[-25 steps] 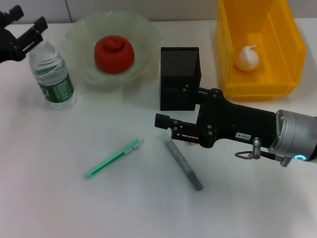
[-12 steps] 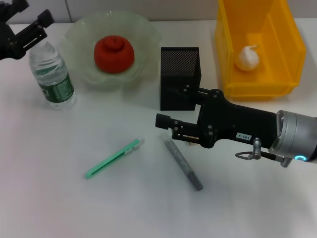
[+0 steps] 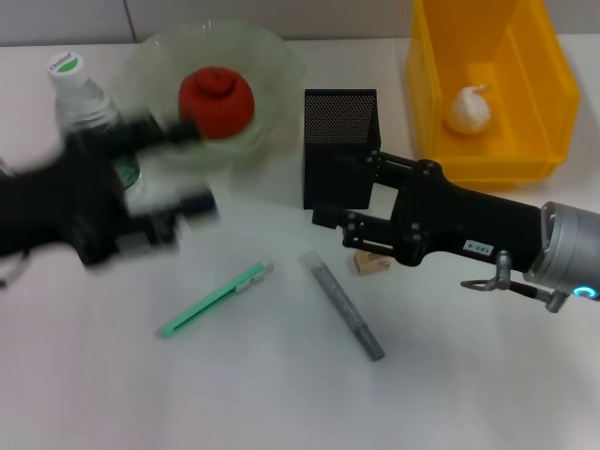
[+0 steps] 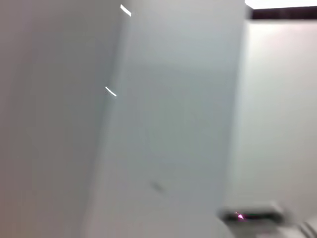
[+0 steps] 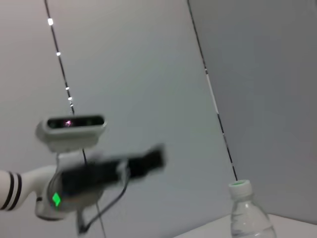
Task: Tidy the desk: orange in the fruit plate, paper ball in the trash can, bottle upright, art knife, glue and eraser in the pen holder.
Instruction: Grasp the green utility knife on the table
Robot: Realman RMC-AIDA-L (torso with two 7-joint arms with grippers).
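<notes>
Lighting, head view: you had even, bright overhead light on the white desk surface (image 3: 281,394); shadows were soft and short, beneath the tall black mesh pen holder (image 3: 340,141) and the right gripper (image 3: 328,217). Glare: mild sheen on the pale green scalloped glass fruit plate (image 3: 272,70). Blur: the left gripper (image 3: 183,169) was heavily smeared. Left wrist view: you saw unfocused grey wall panels, a bright strip at top right and part of the other arm at lower right. Right wrist view: the clear plastic bottle (image 5: 247,215) was soft.
</notes>
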